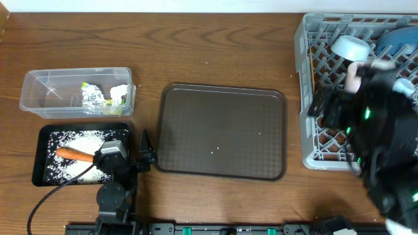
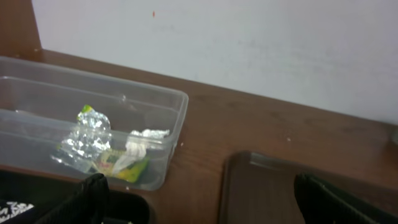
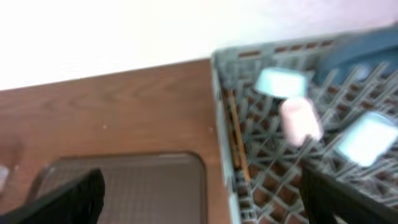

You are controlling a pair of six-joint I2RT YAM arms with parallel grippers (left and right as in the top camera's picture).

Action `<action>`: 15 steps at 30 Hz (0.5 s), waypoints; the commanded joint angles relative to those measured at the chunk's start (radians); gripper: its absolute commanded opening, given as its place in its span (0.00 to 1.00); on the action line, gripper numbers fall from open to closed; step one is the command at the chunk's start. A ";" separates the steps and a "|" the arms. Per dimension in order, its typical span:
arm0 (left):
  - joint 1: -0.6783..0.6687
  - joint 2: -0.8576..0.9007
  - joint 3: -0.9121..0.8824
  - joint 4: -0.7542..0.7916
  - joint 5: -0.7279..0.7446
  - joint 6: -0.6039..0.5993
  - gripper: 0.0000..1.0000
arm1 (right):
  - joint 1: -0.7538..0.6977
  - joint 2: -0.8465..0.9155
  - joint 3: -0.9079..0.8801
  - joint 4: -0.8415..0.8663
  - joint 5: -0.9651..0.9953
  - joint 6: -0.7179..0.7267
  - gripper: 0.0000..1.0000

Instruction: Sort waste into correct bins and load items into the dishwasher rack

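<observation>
The clear tub holds crumpled foil, a yellow-green wrapper and white paper. Rice and an orange carrot lie in the black tray. My left gripper stands open and empty between the black tray and the brown tray. In the grey rack sit a pale blue cup, a pinkish cup, a small pale blue bowl, a dark blue bowl and chopsticks. Over the rack's left edge my right gripper hangs open and empty.
A large dark brown serving tray lies mid-table with a few crumbs on it. The right arm covers the rack's lower right part. A black cable runs from the left gripper to the front edge. A white wall rises behind the table.
</observation>
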 commanded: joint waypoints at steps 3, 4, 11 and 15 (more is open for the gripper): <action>0.005 -0.006 -0.024 -0.032 -0.006 0.014 0.98 | -0.063 -0.253 -0.419 0.273 -0.173 0.003 0.99; 0.005 -0.006 -0.024 -0.032 -0.006 0.014 0.98 | -0.079 -0.311 -0.505 0.341 -0.205 0.003 0.99; 0.005 -0.006 -0.024 -0.032 -0.005 0.014 0.98 | -0.169 -0.580 -0.861 0.582 -0.334 0.019 0.99; 0.005 -0.006 -0.024 -0.032 -0.006 0.014 0.98 | -0.224 -0.694 -0.953 0.593 -0.333 0.036 0.99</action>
